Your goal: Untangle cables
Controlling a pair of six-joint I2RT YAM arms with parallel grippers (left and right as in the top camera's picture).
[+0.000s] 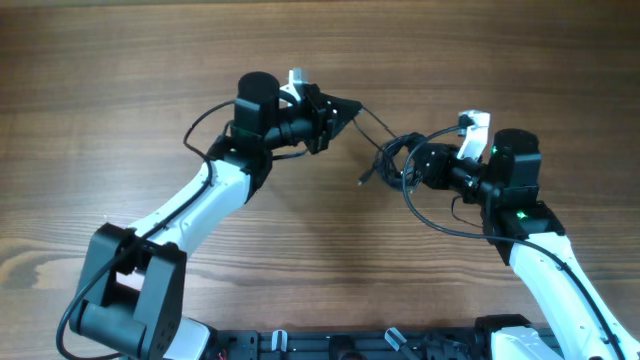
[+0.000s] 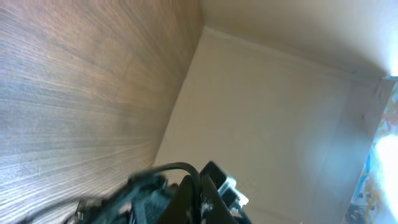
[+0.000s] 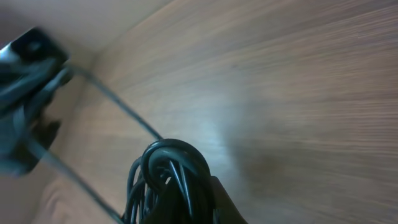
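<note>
A black cable runs taut between my two grippers above the wooden table. My left gripper [image 1: 345, 108] is shut on one strand of the cable [image 2: 186, 168], held up off the table. My right gripper [image 1: 415, 165] is shut on a coiled bundle of the black cable [image 1: 393, 158], which fills the lower part of the right wrist view [image 3: 174, 174]. A loose plug end [image 1: 364, 180] hangs down from the bundle. The right arm's own wire [image 1: 440, 222] sags below my right gripper toward the arm.
The wooden table [image 1: 120, 80] spreads around both arms. In the left wrist view a beige wall [image 2: 267, 106] shows beyond the table edge. The left arm's own wire [image 1: 200, 125] loops beside its wrist.
</note>
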